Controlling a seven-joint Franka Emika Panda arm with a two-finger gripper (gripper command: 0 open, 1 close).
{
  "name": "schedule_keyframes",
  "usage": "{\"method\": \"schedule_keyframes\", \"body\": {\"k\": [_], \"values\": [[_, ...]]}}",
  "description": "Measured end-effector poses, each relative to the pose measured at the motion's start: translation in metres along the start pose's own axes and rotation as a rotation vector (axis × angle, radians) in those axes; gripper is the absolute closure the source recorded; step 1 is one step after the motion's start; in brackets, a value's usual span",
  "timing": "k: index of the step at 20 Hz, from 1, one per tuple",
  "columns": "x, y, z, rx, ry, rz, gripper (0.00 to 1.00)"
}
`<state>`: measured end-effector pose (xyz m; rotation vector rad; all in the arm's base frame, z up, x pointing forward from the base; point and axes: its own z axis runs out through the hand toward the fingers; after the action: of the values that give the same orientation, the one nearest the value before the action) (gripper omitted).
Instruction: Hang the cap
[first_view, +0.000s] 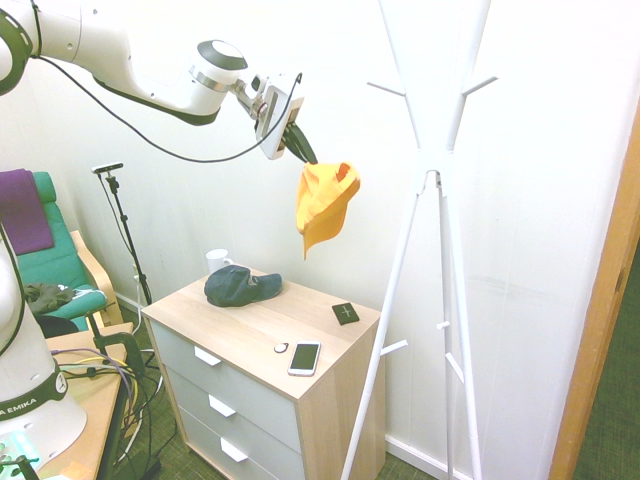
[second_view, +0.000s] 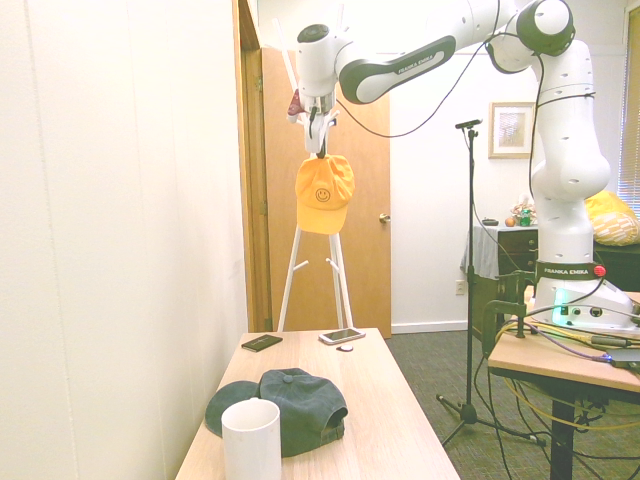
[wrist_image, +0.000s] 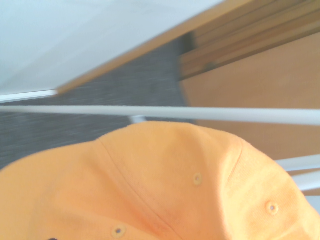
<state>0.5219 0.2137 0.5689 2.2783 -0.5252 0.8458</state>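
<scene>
My hand (first_view: 298, 143) is clamped shut on the soft orange-yellow fabric cap (first_view: 324, 205), dangling it in the air beside the white coat stand (first_view: 432, 190).

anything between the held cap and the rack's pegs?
Nothing. In the first exterior view, only bare wall shows between the cap, hanging from the shut gripper, and the rack.

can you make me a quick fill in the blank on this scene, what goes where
1. The orange cap hangs from the gripper, whose fingers are ____.
2. The dark cap lies on the ____.
3. The print on the orange cap is a ____ face.
4. The phone lies on the dresser near the ____ disc.

Missing words: shut; dresser; smiley; white
</scene>
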Motion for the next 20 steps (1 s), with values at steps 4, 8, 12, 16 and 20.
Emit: {"method": "schedule_keyframes", "body": {"k": [4,8,12,16,20], "values": [[0.043,0.050,-0.021,-0.078,0.107,-0.003,1.00],[0.079,0.087,-0.054,-0.110,0.177,0.008,1.00],[0.104,0.110,-0.086,-0.109,0.230,0.034,1.00],[0.124,0.131,-0.091,-0.105,0.246,0.064,1.00],[0.135,0.130,-0.063,-0.077,0.210,0.070,1.00]]}}
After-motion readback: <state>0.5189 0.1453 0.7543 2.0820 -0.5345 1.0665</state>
